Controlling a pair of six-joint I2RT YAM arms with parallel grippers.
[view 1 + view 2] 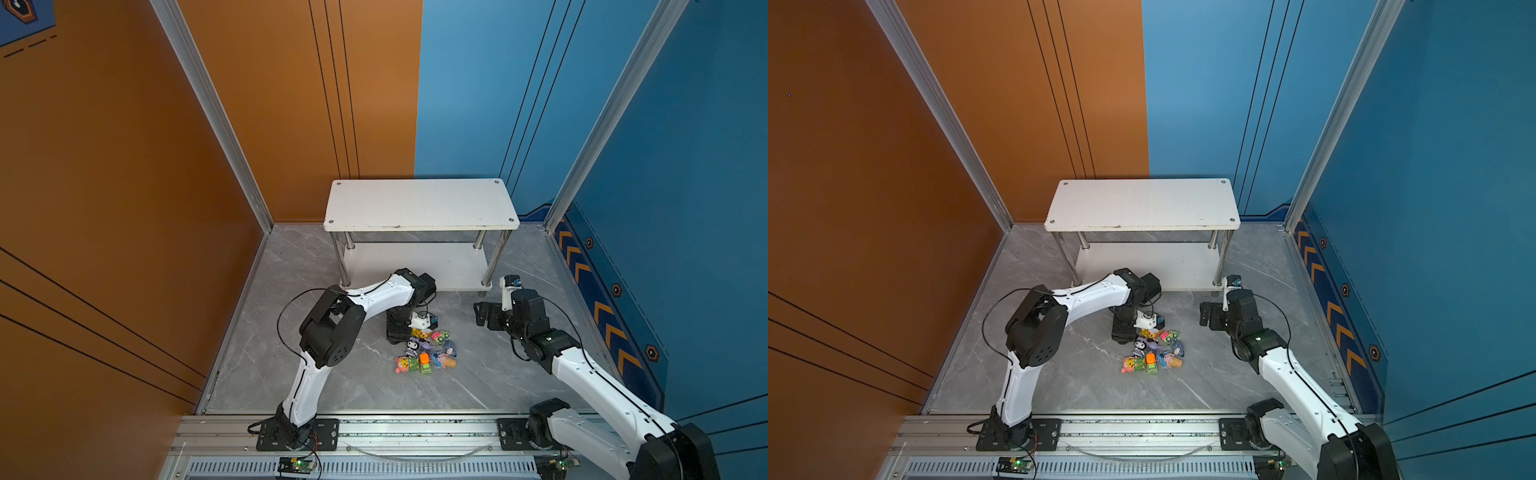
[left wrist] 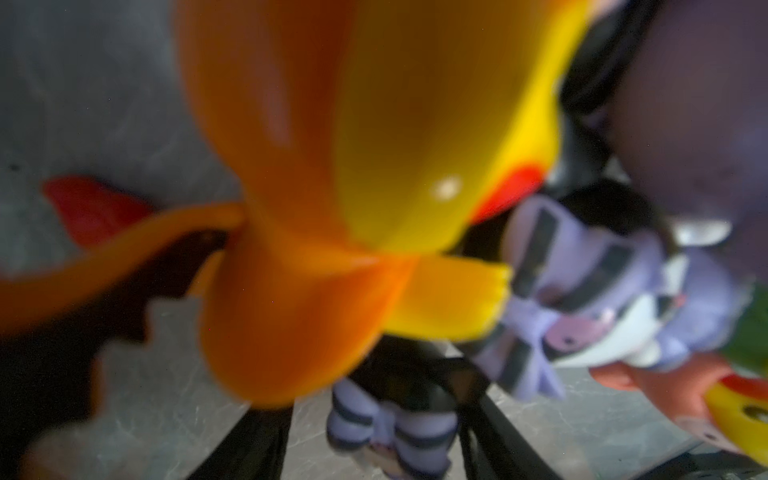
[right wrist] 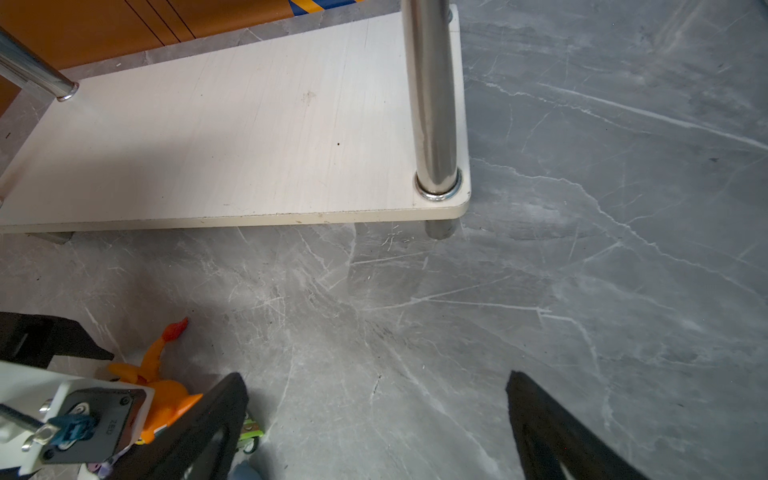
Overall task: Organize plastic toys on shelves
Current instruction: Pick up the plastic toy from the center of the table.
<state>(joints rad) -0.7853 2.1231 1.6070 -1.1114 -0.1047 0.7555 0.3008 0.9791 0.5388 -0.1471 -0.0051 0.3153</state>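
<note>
The plastic toys (image 1: 426, 353) lie in a tight pile on the grey floor in front of the shelves (image 1: 419, 203), whose two white boards show no toys in both top views. My left gripper (image 1: 401, 340) points down into the far left edge of the pile. In the left wrist view its open jaws (image 2: 374, 415) straddle a black-purple horned figurine (image 2: 390, 428), with a gap on one side. The orange dragon (image 2: 332, 166) lies blurred right under that camera. My right gripper (image 3: 374, 376) hovers open over bare floor, right of the pile, near the lower shelf (image 3: 232, 145).
A chrome leg (image 3: 432, 104) stands at the lower board's near corner, close to my right gripper. A green car (image 3: 251, 434) sits beside one right finger. The orange wall (image 1: 124, 208) and blue wall (image 1: 685, 208) enclose the floor. An aluminium rail (image 1: 415, 432) runs along the front.
</note>
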